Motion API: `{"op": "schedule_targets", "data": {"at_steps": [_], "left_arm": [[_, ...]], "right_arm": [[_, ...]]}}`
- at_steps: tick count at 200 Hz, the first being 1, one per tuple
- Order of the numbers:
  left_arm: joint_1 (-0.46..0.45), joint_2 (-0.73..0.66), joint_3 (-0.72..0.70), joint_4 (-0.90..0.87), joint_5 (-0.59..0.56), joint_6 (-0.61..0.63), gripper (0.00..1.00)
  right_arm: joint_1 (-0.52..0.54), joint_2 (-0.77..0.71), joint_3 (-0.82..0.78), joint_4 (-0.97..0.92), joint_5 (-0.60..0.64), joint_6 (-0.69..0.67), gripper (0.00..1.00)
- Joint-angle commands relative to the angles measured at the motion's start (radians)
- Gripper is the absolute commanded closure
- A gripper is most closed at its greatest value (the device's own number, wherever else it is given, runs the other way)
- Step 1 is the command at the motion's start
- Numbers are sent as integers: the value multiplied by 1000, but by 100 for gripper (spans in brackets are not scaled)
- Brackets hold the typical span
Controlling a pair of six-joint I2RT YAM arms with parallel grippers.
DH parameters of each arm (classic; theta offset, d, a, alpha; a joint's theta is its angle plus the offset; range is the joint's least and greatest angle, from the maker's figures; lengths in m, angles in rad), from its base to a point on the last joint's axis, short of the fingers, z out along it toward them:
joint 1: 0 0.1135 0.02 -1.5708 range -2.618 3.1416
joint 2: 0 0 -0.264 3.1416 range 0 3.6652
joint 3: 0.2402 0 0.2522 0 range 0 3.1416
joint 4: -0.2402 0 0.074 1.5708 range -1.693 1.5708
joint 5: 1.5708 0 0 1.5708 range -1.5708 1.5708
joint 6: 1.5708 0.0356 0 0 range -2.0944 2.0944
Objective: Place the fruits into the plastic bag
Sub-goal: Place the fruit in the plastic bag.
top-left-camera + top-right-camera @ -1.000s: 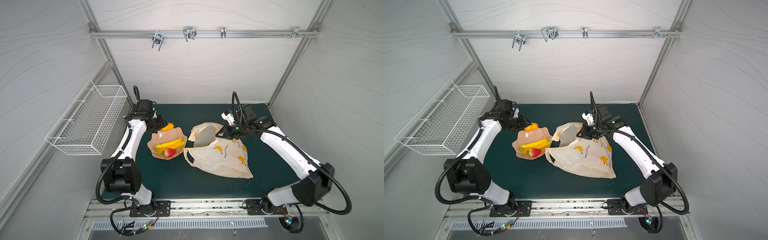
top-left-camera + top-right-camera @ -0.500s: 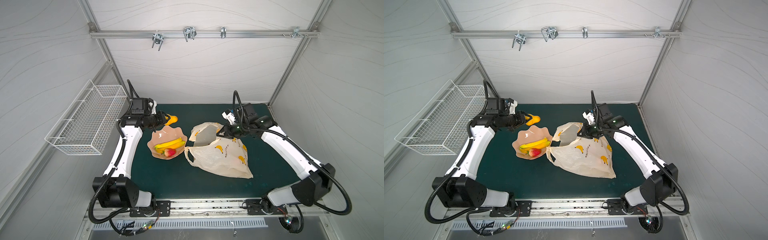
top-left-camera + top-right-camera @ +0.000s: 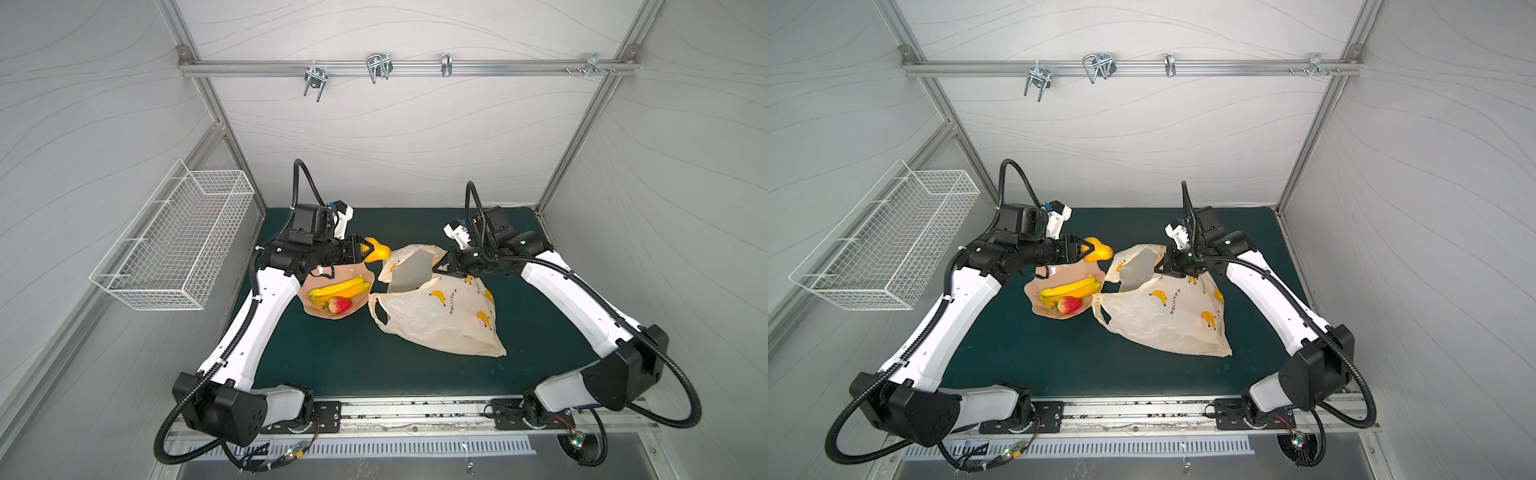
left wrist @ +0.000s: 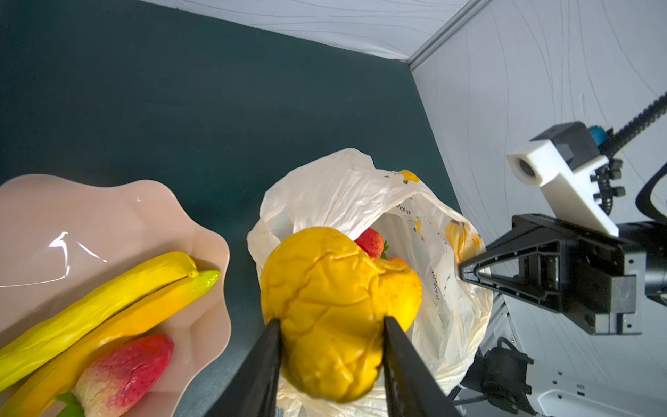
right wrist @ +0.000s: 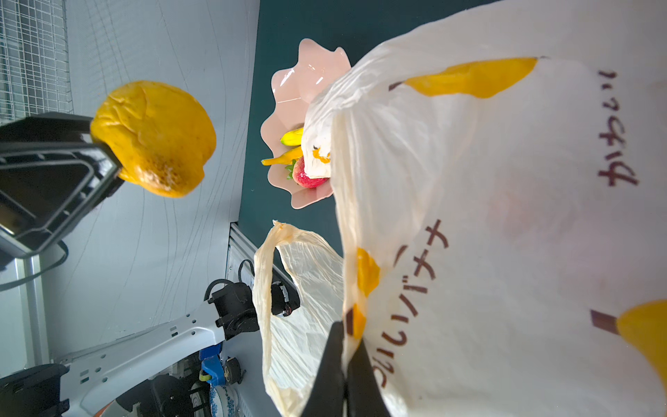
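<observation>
My left gripper (image 3: 365, 252) (image 3: 1084, 250) (image 4: 330, 321) is shut on a lumpy yellow-orange fruit (image 3: 377, 252) (image 3: 1099, 250) (image 4: 335, 289) (image 5: 155, 137). It holds the fruit in the air between the plate and the bag's mouth. The cream plastic bag (image 3: 436, 316) (image 3: 1163, 316) (image 4: 343, 187) (image 5: 487, 216) lies on the mat. My right gripper (image 3: 436, 268) (image 3: 1158, 269) (image 5: 346, 335) is shut on its upper rim and lifts the mouth open. Inside lie a red strawberry (image 4: 370, 242) and an orange bit. Yellow bananas (image 3: 340, 287) (image 3: 1071, 286) (image 4: 108, 299) and another strawberry (image 3: 340, 305) (image 3: 1069, 305) (image 4: 122, 372) rest on the pinkish plate (image 3: 345, 274) (image 3: 1059, 276) (image 4: 108, 216).
A white wire basket (image 3: 178, 249) (image 3: 892, 245) hangs on the left wall beside the left arm. An aluminium rail with hooks (image 3: 374, 66) runs overhead at the back. The dark green mat (image 3: 374, 365) stretches from plate and bag to the front edge. Walls close in on three sides.
My left gripper has lifted the yellow-orange fruit off the plate's far edge and carried it right, close to the bag's mouth. The right gripper has kept hold of the bag's rim.
</observation>
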Motion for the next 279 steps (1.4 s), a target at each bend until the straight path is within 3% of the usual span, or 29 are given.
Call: {"op": "schedule_targets", "data": {"at_steps": [1, 127, 210, 279], "left_arm": [[-38, -31, -25, 66, -12, 7, 57], [-357, 37, -173, 80, -193, 197, 60], [-428, 186, -195, 129, -198, 242, 62], [-432, 347, -110, 144, -155, 208, 63]], "right_arm": [[-7, 17, 40, -23, -17, -20, 100], [-8, 38, 52, -19, -27, -19, 100], [-7, 41, 50, -15, -29, -12, 100], [3, 44, 37, 15, -34, 17, 100]]}}
